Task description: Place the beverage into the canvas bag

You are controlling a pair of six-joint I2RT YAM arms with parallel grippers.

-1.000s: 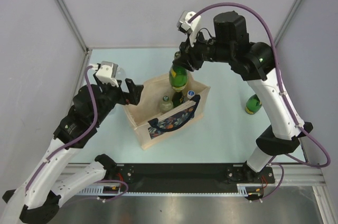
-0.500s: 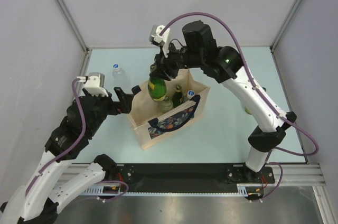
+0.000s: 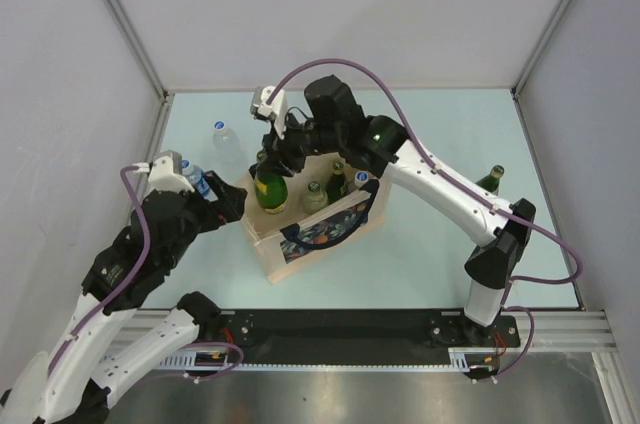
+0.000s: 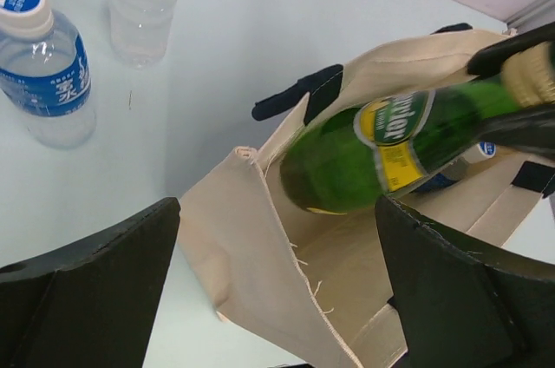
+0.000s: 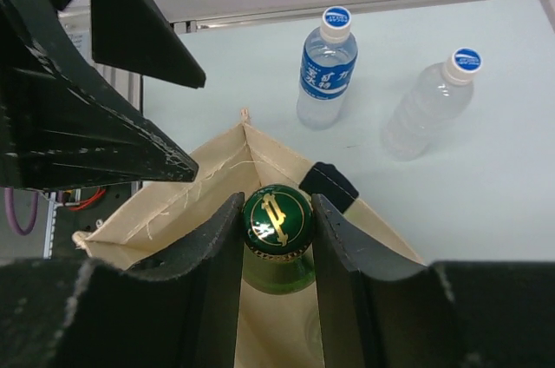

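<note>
Walls (image 3: pixel 350 4): plain pale grey, on three sides.
Corner posts (image 3: pixel 120 16): slim metal, slanting inward.
Table (image 3: pixel 440 244): pale blue-green, evenly lit.
Black rail (image 3: pixel 340 326): along the near edge.

Lab test cell, white panel walls (image 3: pixel 400 4), aluminium frame posts (image 3: pixel 120 21), pale tabletop (image 3: pixel 420 254)

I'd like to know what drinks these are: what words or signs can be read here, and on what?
"Perrier", partly blurred: label of the green glass bottle, held by the right gripper at the beige canvas bag.
White characters: blue label of the clear plastic water bottle, too blurred to read.
Gold emblem, no letters: the green bottle's cap.
</note>
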